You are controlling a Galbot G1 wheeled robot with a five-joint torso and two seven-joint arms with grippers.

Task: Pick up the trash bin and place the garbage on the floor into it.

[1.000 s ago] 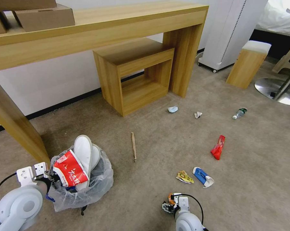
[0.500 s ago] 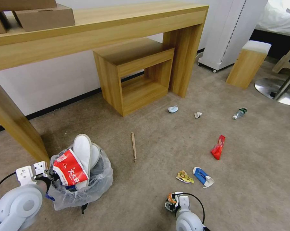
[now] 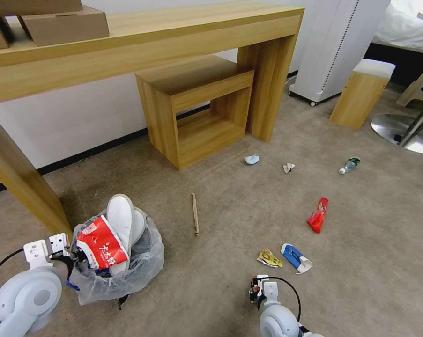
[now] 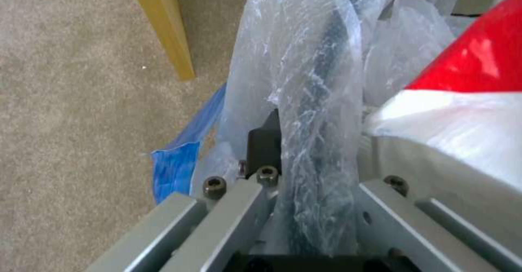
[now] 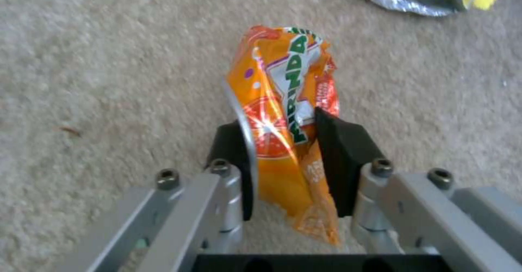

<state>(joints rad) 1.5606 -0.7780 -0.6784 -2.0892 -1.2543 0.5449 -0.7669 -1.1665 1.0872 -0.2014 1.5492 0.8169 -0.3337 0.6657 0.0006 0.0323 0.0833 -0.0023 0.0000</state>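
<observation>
**Bin held at L, orange wrapper pinched at R: watch for spills**

Your left gripper [image 4: 304, 158] is at the bottom-left of the head view, clamped on the rim of the trash bin [image 3: 120, 269], w/ the clear bag liner caught between its pads. The bin sits just beside the table leg [image 3: 26, 187]. It's already packed: a white slipper [image 3: 121, 222] stands upright out of it, and a red-and-white wrapper [image 3: 101, 245] leans over the rim near the gripper.

Your right gripper [image 5: 288, 153] is low over the carpet [image 3: 370, 262], bottom-centre of the head view, pinching an orange wrapper [image 5: 285, 113]. Its pads grip the wrapper's middle; both ends stick out loose.

Still lying on the carpet: wooden stick [image 3: 195, 214], yellow wrapper [image 3: 269, 258], blue wrapper [image 3: 295, 258], red wrapper [image 3: 318, 215], two pale wads [image 3: 252, 159] [image 3: 289, 167], and a bottle [image 3: 349, 165] farthest off.

Risks, as I judge them:
- The grip is on a thin rim through slick plastic, so the bin could twist or slip if tilted.
- The tall slipper and leaning wrapper could tip out w/ any jolt.
- The orange wrapper is crinkly foil and may slide from the pads mid-carry.
- There's little room left in the bin, so anything dropped on top may bounce off.
</observation>
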